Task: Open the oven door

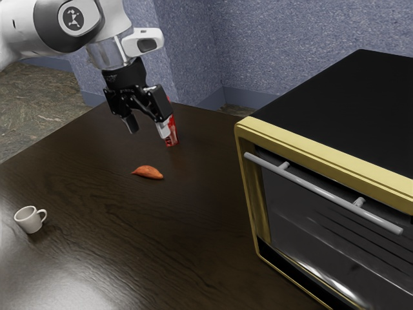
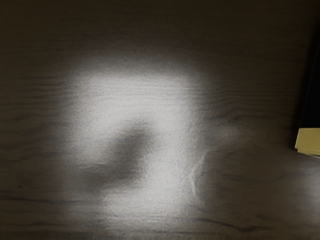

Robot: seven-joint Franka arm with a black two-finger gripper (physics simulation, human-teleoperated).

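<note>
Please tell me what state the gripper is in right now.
Gripper: open, fingers apart, holding nothing, above the table.

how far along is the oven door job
Done: nothing visible yet; the oven door looks shut, with its handle running across the upper front.
In hand: nothing; the gripper is open over the table, well away from the handle.
Left: likely all of it, meaning reach the handle, get hold of it and pull the door open.
</note>
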